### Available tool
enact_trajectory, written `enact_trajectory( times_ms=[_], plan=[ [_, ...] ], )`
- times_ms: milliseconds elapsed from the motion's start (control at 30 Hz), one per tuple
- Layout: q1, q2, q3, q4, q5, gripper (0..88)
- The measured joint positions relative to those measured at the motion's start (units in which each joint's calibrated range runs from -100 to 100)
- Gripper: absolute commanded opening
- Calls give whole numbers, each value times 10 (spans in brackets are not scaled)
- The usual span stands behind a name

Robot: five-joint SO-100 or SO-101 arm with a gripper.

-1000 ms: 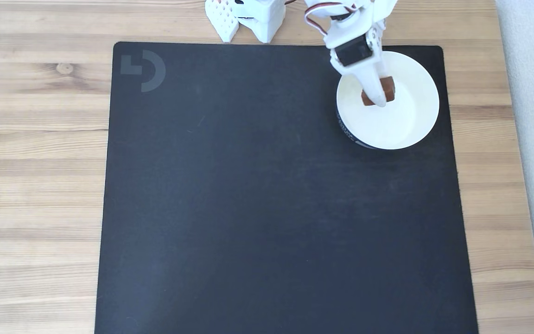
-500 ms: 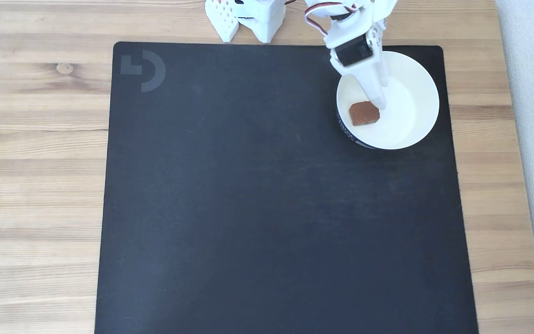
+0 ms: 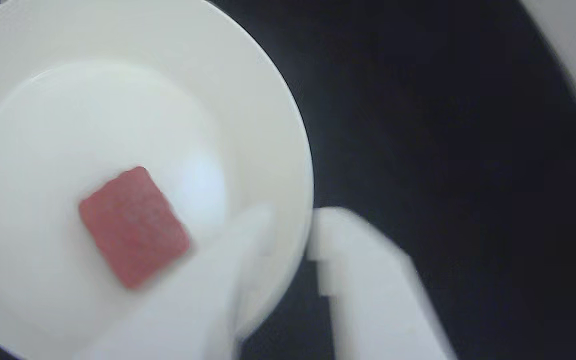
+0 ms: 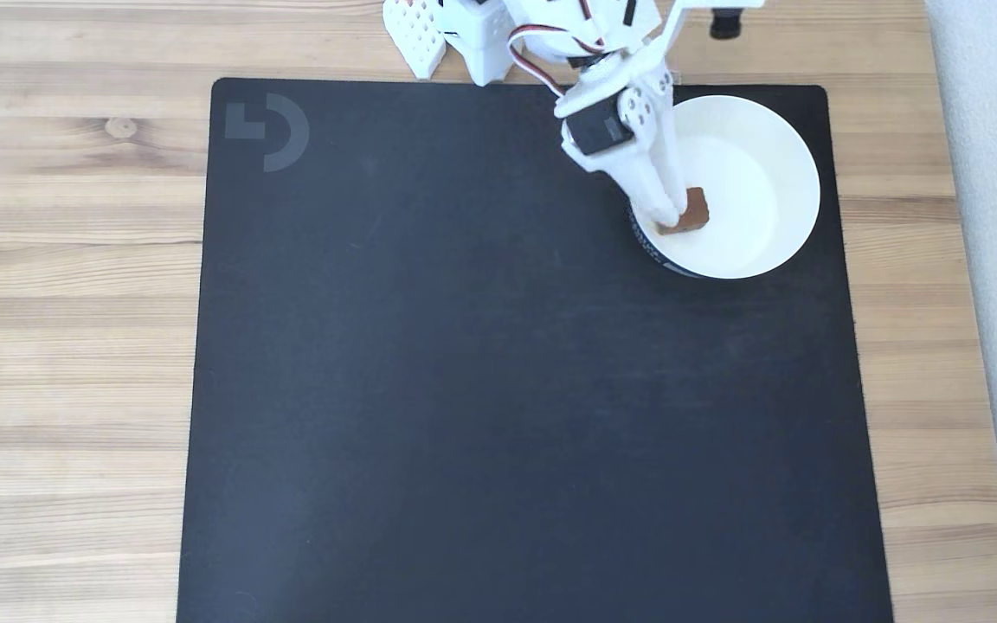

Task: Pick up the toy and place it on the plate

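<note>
Wood-grain worktop (image 4: 74, 260) is carrying a black mat (image 4: 464, 389) bearing a grey logo (image 4: 266, 131). We are seeing the white end effector (image 4: 670, 206) nearly closed, pinching nothing, angling down over the plate's (image 4: 775, 173) left rim. Lettering on the plate's band is unreadable. Reddish-brown, rounded-square toy (image 3: 134, 233) is lying flat inside the plate.
</note>
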Motion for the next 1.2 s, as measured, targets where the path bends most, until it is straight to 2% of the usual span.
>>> enact_trajectory(
  times_ms=[200,300,367,433,567,733,767,867,967,1200],
  plan=[
    [122,-185,83,6,2,24],
    [211,-286,85,82,2,24],
    [228,-305,85,109,2,24],
    [286,-346,84,166,8,24],
    [360,-358,84,215,62,24],
    [390,-359,84,240,177,24],
    [387,-359,84,266,227,24],
    [399,-360,84,306,285,24],
    [419,-360,84,356,311,24],
    [417,-360,84,373,319,24]
  ],
)
